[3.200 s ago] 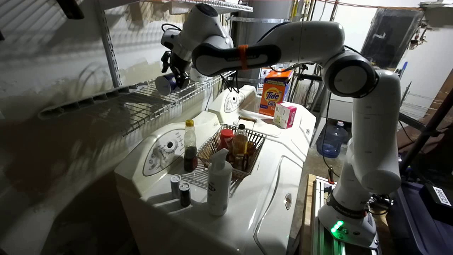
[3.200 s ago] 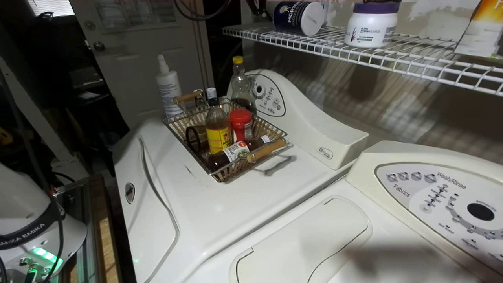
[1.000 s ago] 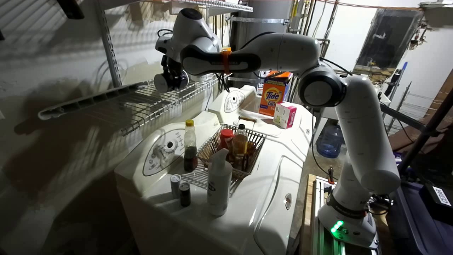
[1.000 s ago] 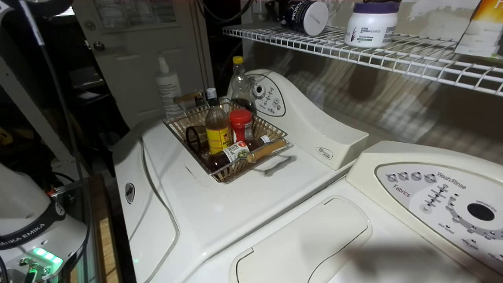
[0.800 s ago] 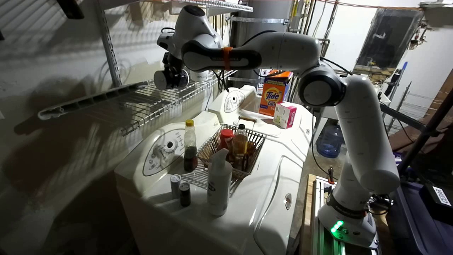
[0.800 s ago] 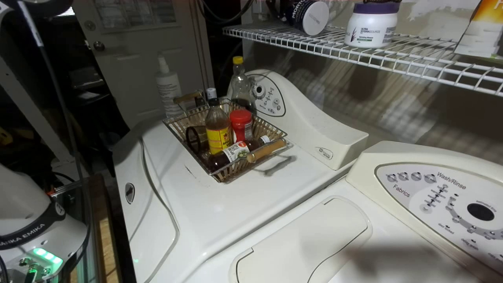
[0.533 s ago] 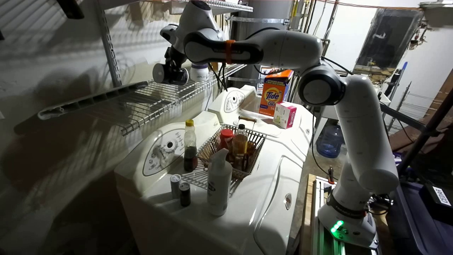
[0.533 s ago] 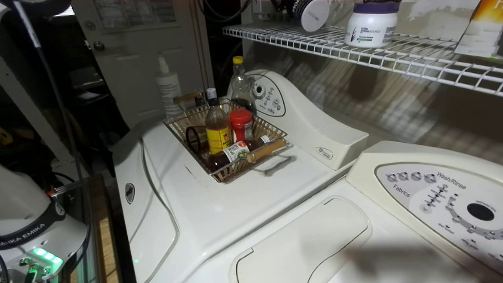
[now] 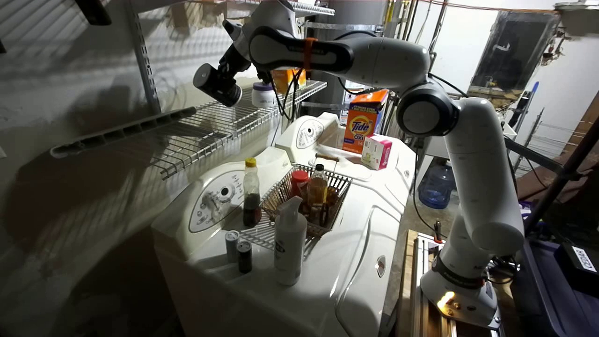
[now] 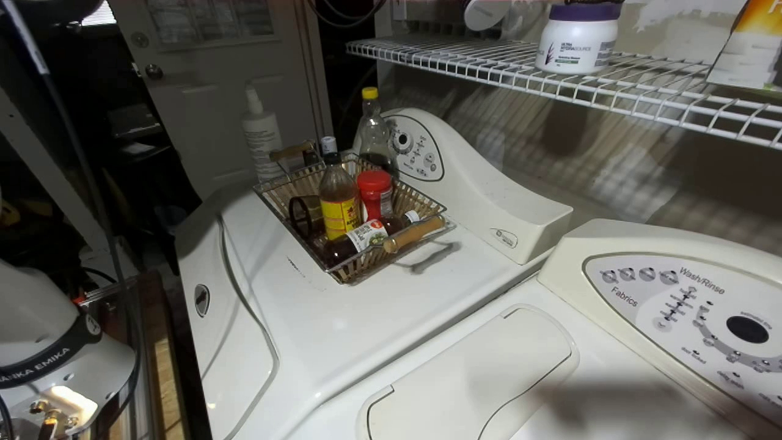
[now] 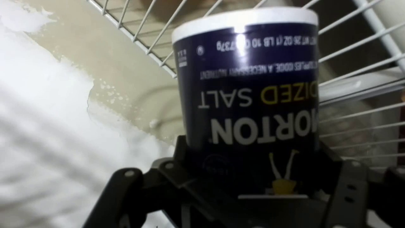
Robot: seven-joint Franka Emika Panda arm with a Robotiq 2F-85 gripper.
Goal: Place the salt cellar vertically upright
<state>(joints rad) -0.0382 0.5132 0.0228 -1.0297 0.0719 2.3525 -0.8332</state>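
Observation:
The salt cellar is a dark navy cylinder with white-grey ends and Morton salt lettering. My gripper (image 9: 224,79) is shut around its middle. In an exterior view the salt cellar (image 9: 211,83) hangs tilted above the wire shelf (image 9: 206,140), with its dark grey end up and to the left and its white-rimmed end lower. Another exterior view shows only its pale end (image 10: 486,13) at the top edge; the gripper is out of that view. In the wrist view the fingers (image 11: 253,155) press both sides of the salt cellar (image 11: 250,95), and its lettering is upside down.
A white jar with purple lid (image 9: 263,96) and an orange box (image 9: 288,80) stand on the shelf beside the gripper. The wall is close behind. Below, a white appliance carries a basket (image 10: 421,198) of bottles, a pump bottle (image 9: 290,248) and small cans (image 9: 244,257).
The salt cellar lay sideways at shelf level about three seconds ago. Since then my gripper has closed on it, lifted it and tilted its dark grey end upward. The base light turned from green to yellow.

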